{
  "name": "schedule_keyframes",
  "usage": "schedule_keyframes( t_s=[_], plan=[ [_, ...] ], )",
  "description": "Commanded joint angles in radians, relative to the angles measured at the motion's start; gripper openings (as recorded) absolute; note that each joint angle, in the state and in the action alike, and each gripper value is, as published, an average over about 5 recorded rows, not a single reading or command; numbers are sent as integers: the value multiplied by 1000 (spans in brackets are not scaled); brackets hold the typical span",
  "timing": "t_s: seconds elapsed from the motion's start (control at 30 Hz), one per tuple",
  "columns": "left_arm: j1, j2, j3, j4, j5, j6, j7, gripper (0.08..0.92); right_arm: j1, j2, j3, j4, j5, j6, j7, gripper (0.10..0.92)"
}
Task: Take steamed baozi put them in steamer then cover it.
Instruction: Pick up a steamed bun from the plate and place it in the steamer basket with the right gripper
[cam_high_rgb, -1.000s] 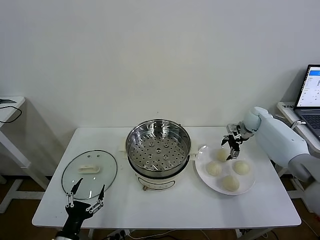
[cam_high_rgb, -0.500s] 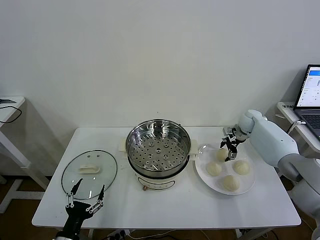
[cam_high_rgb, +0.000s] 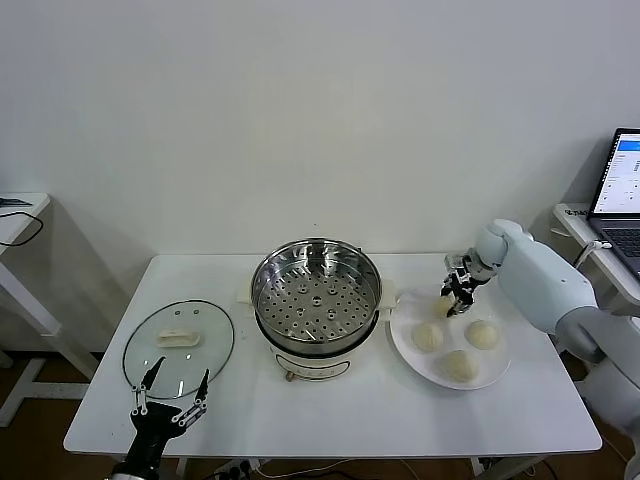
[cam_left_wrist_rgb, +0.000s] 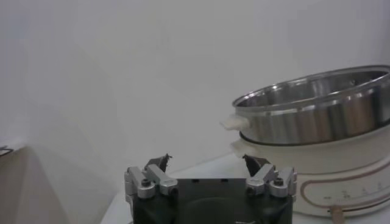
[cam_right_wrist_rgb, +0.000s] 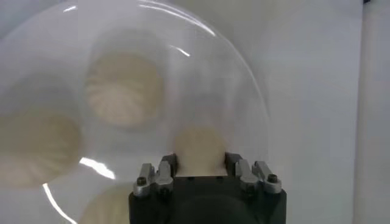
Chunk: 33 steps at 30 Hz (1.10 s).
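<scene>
My right gripper (cam_high_rgb: 456, 297) is shut on one baozi (cam_high_rgb: 444, 304) and holds it at the back part of the white plate (cam_high_rgb: 400, 345). In the right wrist view the baozi (cam_right_wrist_rgb: 197, 145) sits between the fingers (cam_right_wrist_rgb: 167, 164). Three more baozi (cam_high_rgb: 428, 337) (cam_high_rgb: 483, 334) (cam_high_rgb: 461, 366) lie on the plate. The steel steamer (cam_high_rgb: 316, 296) stands empty at the table's middle, left of the plate; it also shows in the left wrist view (cam_left_wrist_rgb: 317, 115). The glass cover (cam_high_rgb: 180, 346) lies flat at the left. My left gripper (cam_high_rgb: 172, 392) is open and empty at the front edge beside the cover.
A laptop (cam_high_rgb: 620, 190) stands on a side surface at the far right. Another small table (cam_high_rgb: 15, 215) is at the far left. The white wall is close behind the table.
My right gripper has closed on the back baozi. The left arm has not moved.
</scene>
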Motion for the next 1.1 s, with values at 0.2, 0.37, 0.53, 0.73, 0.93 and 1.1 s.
schedule_keyframes(
  t_s=[0.2, 0.37, 0.53, 0.73, 0.93, 1.1],
  plan=[
    [-6, 3, 7, -14, 0, 9, -5, 823, 418, -70, -291, 479, 135, 297, -8, 584],
    [0, 3, 8, -22, 0, 9, -8, 823, 545, 40, -360, 521, 90, 439, -5, 589],
    [5, 0, 7, -33, 0, 8, -10, 823, 530, 144, -388, 528, -17, 565, 7, 604],
    [11, -1, 7, -41, 0, 4, -11, 823, 410, 227, -392, 485, -165, 645, 31, 630],
    [14, -1, 7, -40, 0, -2, -13, 823, 312, 298, -364, 374, -293, 684, 89, 642],
    [11, -2, 8, -39, 0, -3, -15, 823, 263, 352, -332, 280, -343, 700, 125, 645]
  ],
)
